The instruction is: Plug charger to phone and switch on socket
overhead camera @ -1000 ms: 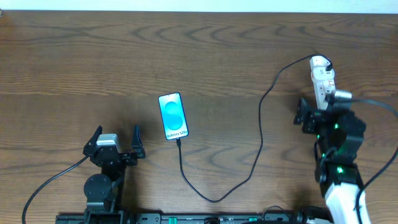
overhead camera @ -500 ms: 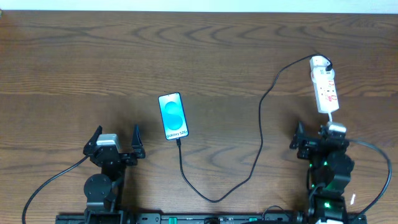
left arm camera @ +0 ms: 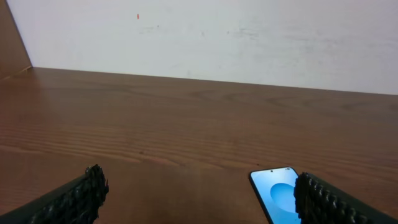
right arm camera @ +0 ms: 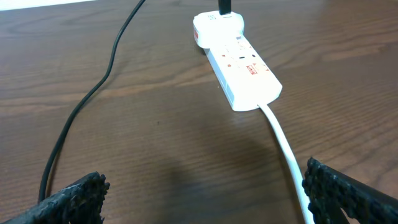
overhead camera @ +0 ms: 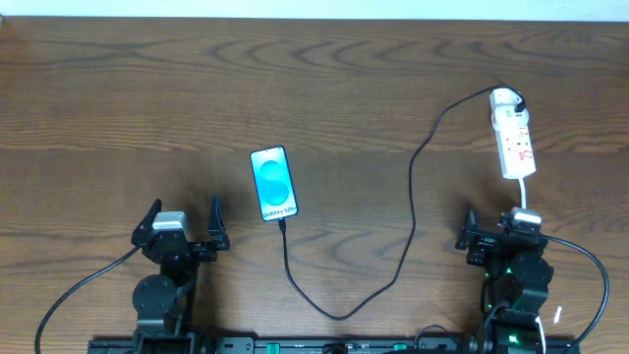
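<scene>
The left wrist view's lower edge cuts off the phone (left arm camera: 278, 190), the right wrist view's top edge cuts the charger (right arm camera: 224, 6) at its plug and its lower edge cuts the cord (right arm camera: 286, 152), and the socket (overhead camera: 512, 138) switch is too small to read overhead.

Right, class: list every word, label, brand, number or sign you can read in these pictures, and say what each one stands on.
"Galaxy S25+": white text on the blue screen of the phone, running across its width near the cable end, small but legible in the overhead view.
Red and grey markings on the white socket: too small and blurred to read in any view.
Charger: no print visible.
</scene>
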### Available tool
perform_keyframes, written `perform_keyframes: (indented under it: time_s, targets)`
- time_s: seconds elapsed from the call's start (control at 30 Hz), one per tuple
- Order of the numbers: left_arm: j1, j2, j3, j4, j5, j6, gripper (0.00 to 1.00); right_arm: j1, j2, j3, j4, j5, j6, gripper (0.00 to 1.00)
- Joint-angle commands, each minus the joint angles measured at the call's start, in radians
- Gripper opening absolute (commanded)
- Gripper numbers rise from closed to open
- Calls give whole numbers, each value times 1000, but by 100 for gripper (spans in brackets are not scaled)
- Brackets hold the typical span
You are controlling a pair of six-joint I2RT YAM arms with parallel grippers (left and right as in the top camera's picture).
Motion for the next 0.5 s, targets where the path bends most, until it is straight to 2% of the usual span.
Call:
perform_keyframes:
  time_s: [0.0, 0.47]
  targets:
    - [5, -6, -16, -43, -16, -9, 98, 3, -10, -1, -4, 13, -32, 99]
    - [5, -6, -16, -43, -16, -9, 98, 1, -154, -1, -5, 13, -89, 99]
